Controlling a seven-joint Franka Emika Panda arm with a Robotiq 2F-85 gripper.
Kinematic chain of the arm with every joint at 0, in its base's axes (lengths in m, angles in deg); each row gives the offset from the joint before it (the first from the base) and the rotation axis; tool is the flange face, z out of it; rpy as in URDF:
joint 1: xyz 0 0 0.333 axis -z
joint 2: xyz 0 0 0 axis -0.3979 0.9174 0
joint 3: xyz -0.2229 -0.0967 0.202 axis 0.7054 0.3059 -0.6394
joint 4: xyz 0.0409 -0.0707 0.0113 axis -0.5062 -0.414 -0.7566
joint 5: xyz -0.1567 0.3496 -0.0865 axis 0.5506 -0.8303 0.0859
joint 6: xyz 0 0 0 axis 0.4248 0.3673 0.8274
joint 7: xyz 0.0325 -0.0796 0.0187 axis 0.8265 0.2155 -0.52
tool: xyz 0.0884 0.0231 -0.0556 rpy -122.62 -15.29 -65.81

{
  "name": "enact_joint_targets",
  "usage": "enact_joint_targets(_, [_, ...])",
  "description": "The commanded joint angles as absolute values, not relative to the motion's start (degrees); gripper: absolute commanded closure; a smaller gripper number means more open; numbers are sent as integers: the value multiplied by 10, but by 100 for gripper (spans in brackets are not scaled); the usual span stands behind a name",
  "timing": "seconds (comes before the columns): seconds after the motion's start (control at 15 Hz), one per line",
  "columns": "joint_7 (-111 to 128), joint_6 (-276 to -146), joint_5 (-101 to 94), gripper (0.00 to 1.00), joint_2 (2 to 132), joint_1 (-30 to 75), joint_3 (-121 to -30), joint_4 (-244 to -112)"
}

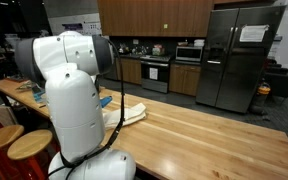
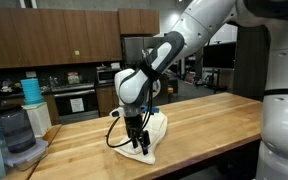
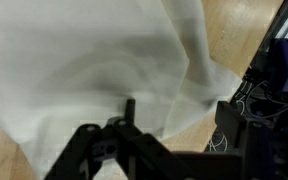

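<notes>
Wood tabletop (image 2: pixel 219 118) spans the scene. White cloth (image 2: pixel 156 128) lies crumpled on it, directly under the jaws and apparently touching them (wrist view: cloth (image 3: pixel 94 60) bulk sits ahead of the jaws, folds running diagonally). Released or clenched: can't tell, tips blur into the fabric.

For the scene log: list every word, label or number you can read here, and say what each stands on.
No text here can be read.
Sheet on the fridge door: print too small and blurred to read.
Cloth under the jaws: plain, no print shows in the wrist view.
</notes>
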State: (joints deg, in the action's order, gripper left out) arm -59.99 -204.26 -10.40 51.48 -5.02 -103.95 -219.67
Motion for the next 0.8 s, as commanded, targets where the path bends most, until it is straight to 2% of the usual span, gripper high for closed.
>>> enact_joint_targets(0.0, [-562,-2049,-62,18,524,-39,-1046,-2191])
enact_joint_targets(0.07, [-557,-2049,-54,18,527,-38,-1046,-2190])
enact_joint_targets(0.27, [-541,-2052,-45,30,530,-36,-1046,-2191])
enact_joint_targets(0.33, [-538,-2052,-44,29,530,-36,-1047,-2192])
enact_joint_targets(0.47, [-533,-2055,-46,39,532,-35,-1047,-2192])
enact_joint_targets(0.53, [-530,-2055,-45,45,533,-34,-1047,-2192])
enact_joint_targets(0.6, [-526,-2055,-45,60,534,-34,-1047,-2192])
enact_joint_targets(0.73, [-518,-2052,-40,76,535,-34,-1048,-2190])
